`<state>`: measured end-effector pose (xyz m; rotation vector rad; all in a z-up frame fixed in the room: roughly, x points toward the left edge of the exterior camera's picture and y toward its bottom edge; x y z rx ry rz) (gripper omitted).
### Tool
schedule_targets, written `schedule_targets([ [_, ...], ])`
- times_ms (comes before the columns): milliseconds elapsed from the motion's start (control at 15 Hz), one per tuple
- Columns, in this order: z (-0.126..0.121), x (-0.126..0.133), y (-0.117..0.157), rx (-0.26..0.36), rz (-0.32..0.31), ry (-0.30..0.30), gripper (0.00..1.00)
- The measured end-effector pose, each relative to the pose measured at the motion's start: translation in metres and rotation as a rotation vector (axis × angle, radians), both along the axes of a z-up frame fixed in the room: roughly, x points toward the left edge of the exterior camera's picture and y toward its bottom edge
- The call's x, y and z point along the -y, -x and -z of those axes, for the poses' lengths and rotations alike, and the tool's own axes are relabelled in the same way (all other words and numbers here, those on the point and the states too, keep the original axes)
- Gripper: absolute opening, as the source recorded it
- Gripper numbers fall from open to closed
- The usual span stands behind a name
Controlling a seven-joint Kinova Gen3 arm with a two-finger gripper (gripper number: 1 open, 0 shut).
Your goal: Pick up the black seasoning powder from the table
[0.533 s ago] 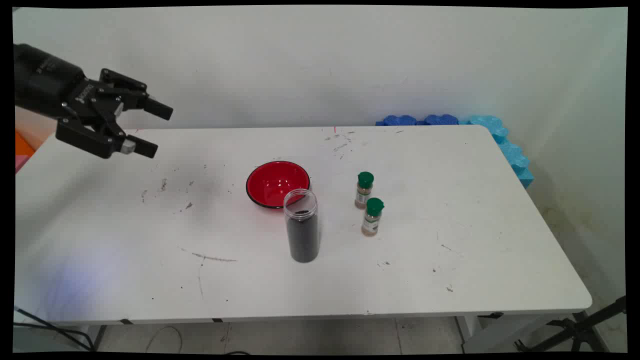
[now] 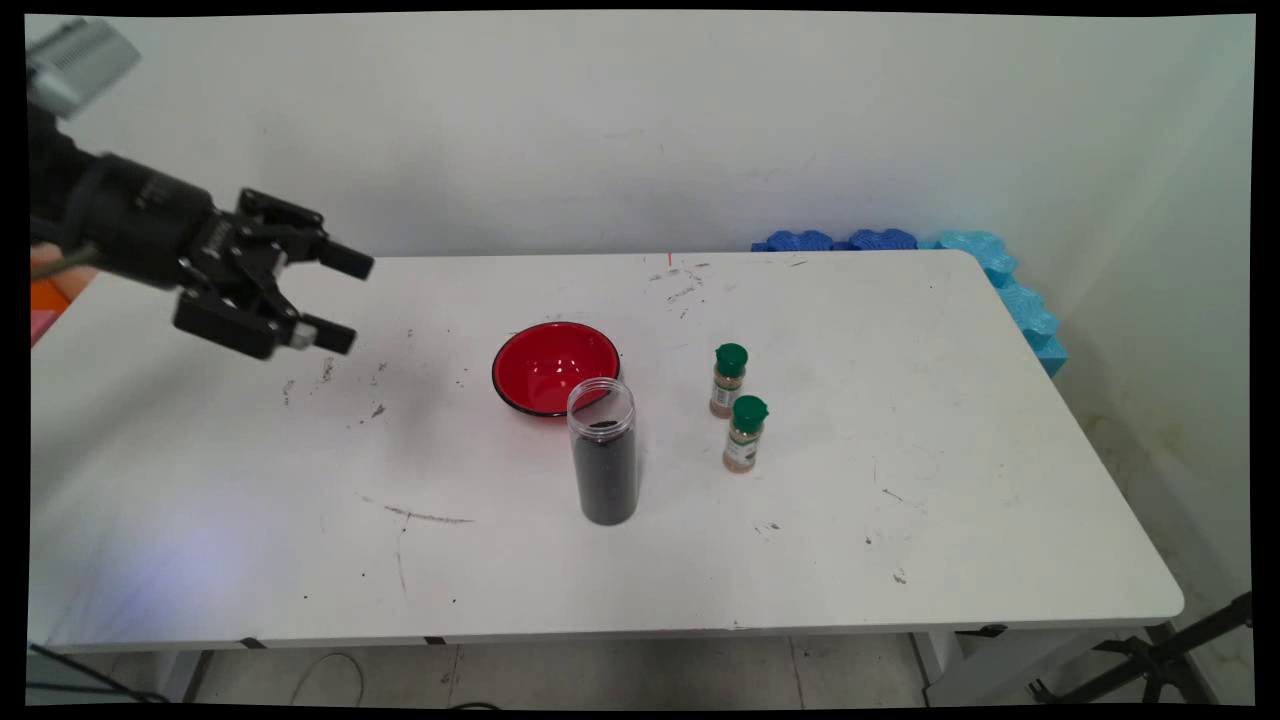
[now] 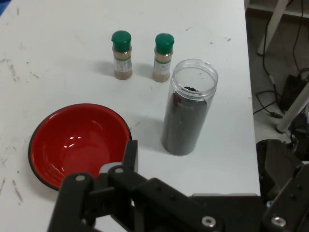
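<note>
My black gripper [image 2: 345, 300] hovers open and empty above the table's [image 2: 900, 520] left part, pointing right toward the red bowl [image 2: 555, 367]. Just in front of the bowl stands a clear, lidless jar [image 2: 604, 465], mostly filled with something dark. Two small spice bottles with green caps [image 2: 728, 380] [image 2: 745, 433] stand upright to the right of the bowl. The hand view looks down on the bowl [image 3: 77, 145], the jar [image 3: 186, 116] and both bottles [image 3: 121, 54] [image 3: 163, 56] beyond them. One finger [image 3: 130, 157] rises beside the bowl's rim.
Blue foam pieces [image 2: 1000, 270] line the table's far right corner against the wall. An orange object [image 2: 45, 290] shows at the left edge behind the arm. Black stand legs [image 2: 1150, 660] and cables lie on the floor by the near right corner.
The gripper has moved right and slightly down, closer to the table and the bowl. Its fingers remain open. Nothing on the table has shifted.
</note>
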<state>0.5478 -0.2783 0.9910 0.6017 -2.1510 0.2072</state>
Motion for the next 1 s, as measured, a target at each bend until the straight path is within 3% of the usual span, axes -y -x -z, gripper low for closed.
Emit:
schedule_targets([
  [1000, 0.106, 0.012, 0.087, 0.021, -0.028, -0.036, 1.0],
])
